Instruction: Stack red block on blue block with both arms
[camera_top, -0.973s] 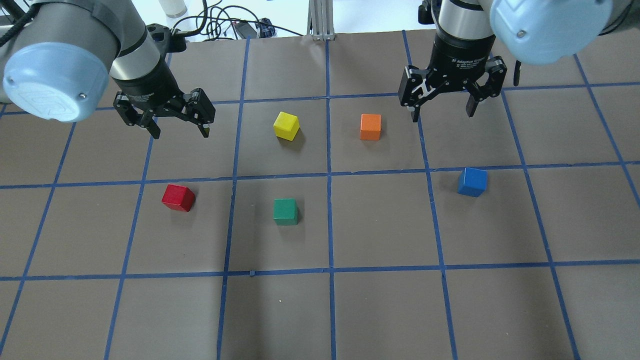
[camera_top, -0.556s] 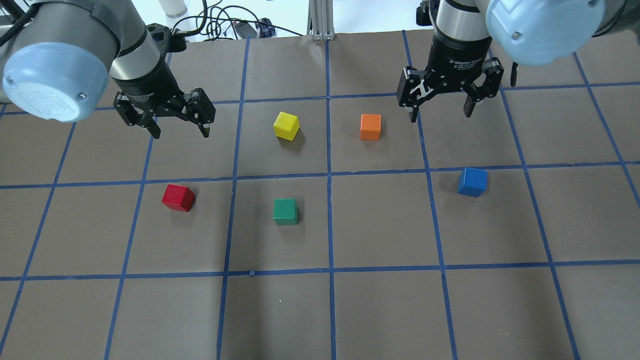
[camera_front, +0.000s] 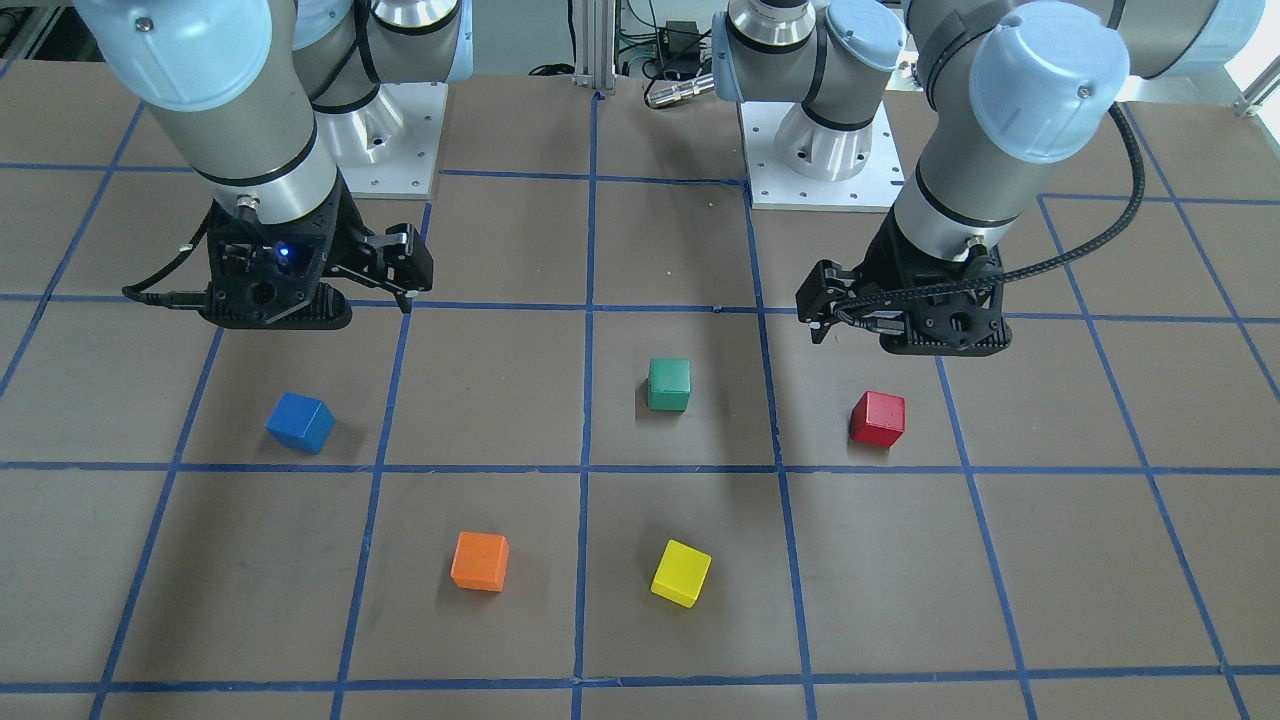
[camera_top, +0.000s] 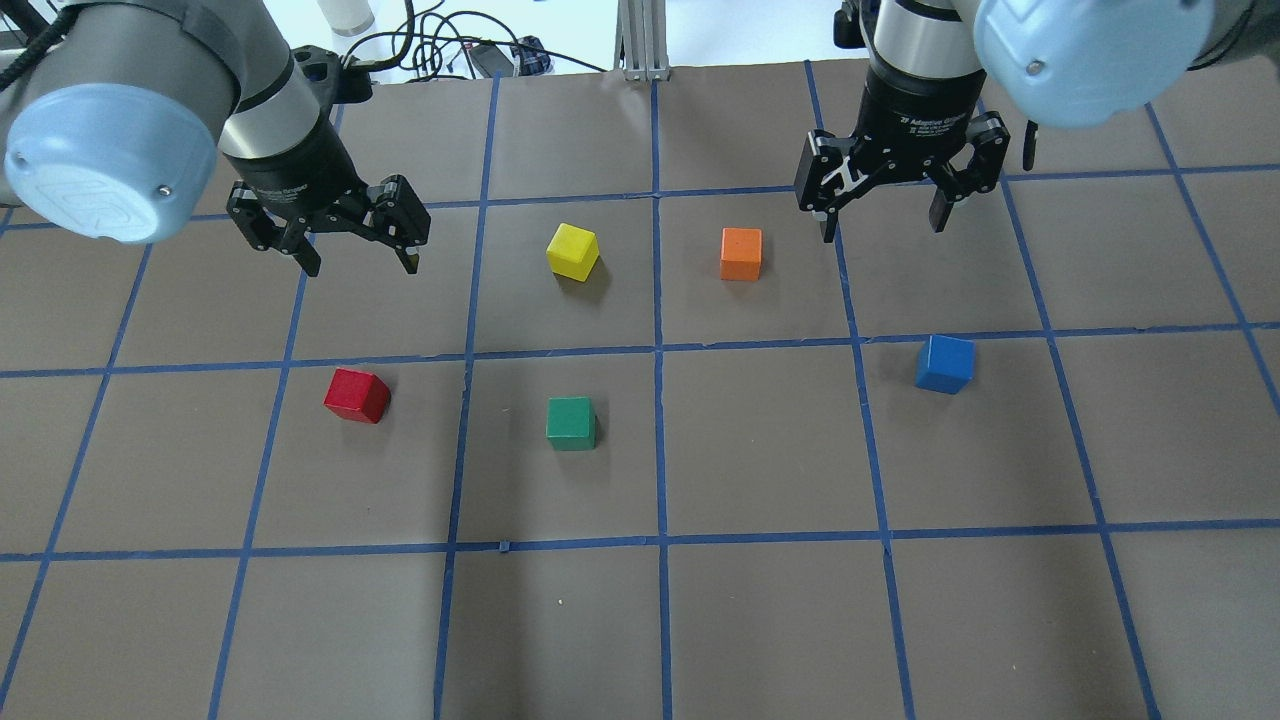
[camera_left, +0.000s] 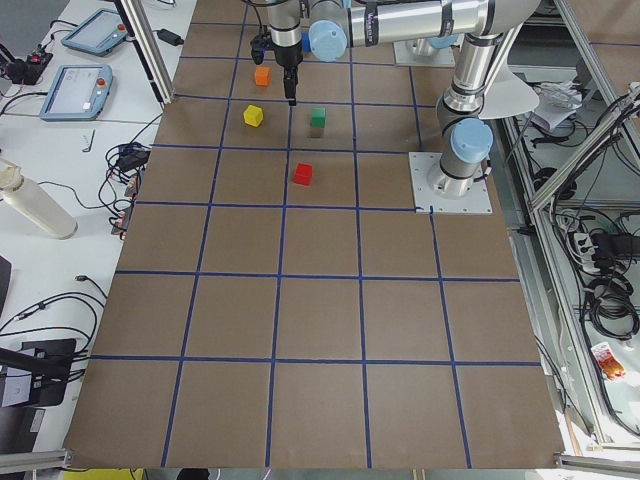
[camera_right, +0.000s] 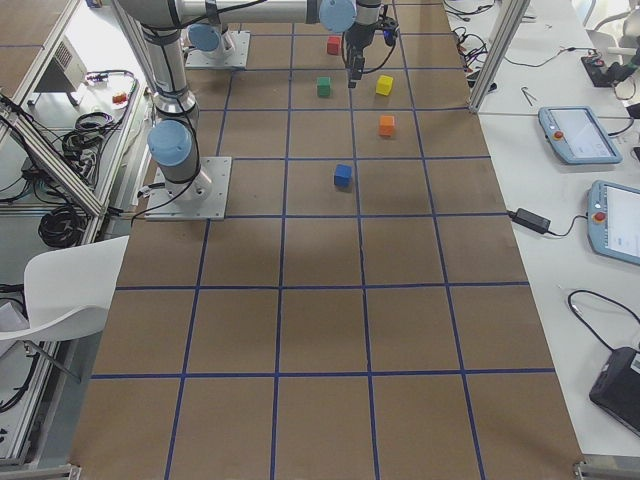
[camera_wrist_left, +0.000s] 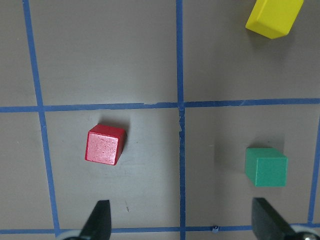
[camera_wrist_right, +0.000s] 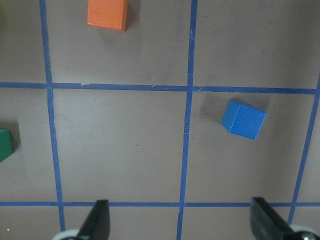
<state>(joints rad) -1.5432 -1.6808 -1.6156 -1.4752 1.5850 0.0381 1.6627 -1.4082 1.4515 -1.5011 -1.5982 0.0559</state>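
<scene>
On the bench (camera_top: 760, 450), the red block (camera_top: 356, 395) lies to the left of the green block (camera_top: 571, 423). The blue block (camera_top: 944, 363) lies well off to the green block's right, and nothing touches either one. The left tool (camera_top: 360, 262) hangs above the bench, left of and beyond the green block, fingers spread wide and empty, and the right tool (camera_top: 883, 230) hangs likewise agape, right of and beyond it.

Left arm (camera_top: 262, 105) reaches in with its wrist pointing down, and the left gripper (camera_top: 360, 262) hangs with fingers spread wide, holding nothing. Right arm (camera_top: 925, 60) is posed much the same, right gripper (camera_top: 883, 230) also gaping and empty.
</scene>
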